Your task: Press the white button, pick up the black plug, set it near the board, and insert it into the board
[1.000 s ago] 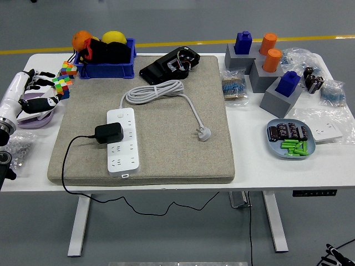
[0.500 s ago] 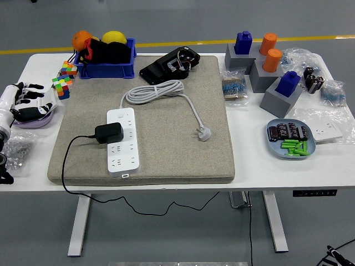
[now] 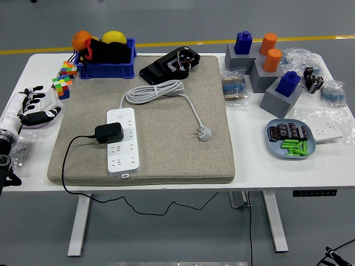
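Note:
A white power strip [image 3: 122,141] lies on the beige mat [image 3: 166,160], long side running toward me. The black plug [image 3: 109,133] sits in its left side, its black cord [image 3: 66,166] trailing off the mat's front edge and under the table. The strip's white cable [image 3: 158,91] coils behind it and ends in a white plug [image 3: 204,133]. My left hand [image 3: 32,108] hovers at the table's left edge, fingers spread, holding nothing, well left of the strip. The right arm is out of view but for its fingertips at the bottom right.
A blue bin [image 3: 105,61] with fruit and colourful cubes [image 3: 64,80] stand at the back left. A black device [image 3: 172,64] lies at the mat's back. Grey blocks with blue and orange pegs [image 3: 266,66], bags and a blue plate [image 3: 291,141] fill the right side.
My left hand has drawn back toward me and to the left, away from the cubes, its fingers still spread. Nothing on the mat has moved.

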